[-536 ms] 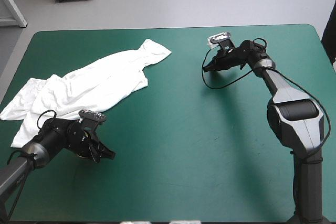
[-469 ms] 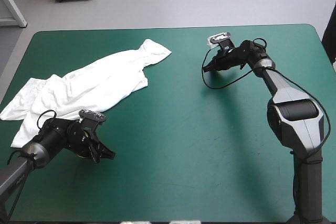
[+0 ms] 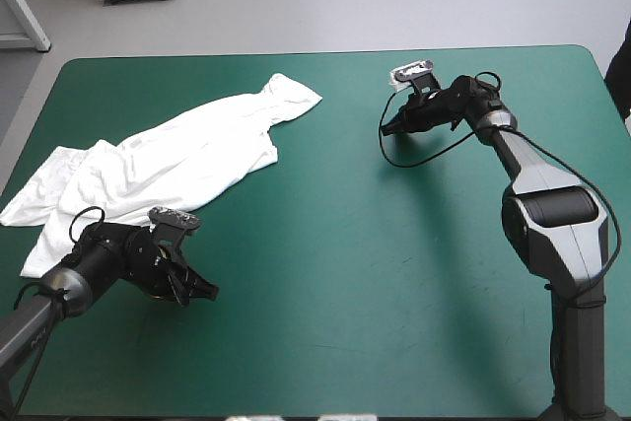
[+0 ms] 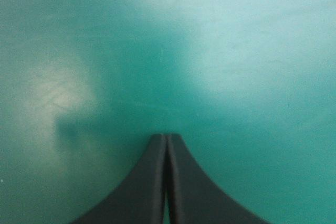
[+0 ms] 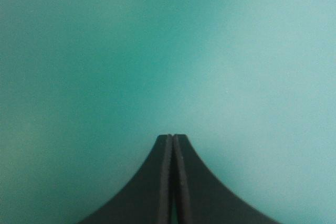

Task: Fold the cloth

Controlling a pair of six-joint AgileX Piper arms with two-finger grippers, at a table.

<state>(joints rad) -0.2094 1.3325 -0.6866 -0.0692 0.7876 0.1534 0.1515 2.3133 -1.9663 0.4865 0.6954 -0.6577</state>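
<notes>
Apparently awaiting a first grasp, the left gripper and right gripper hover closed and empty over the teal-green cover, the rumpled white T-shirt lying clear of both on the table's left half.

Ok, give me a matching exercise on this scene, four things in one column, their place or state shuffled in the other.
1 T-shirt
2 left gripper
3 right gripper
4 cover

A shut, near the table's front left
B teal-green
C white, crumpled, at the table's left
D shut, far side, right of the T-shirt

Pairs: 1-C, 2-A, 3-D, 4-B
</notes>
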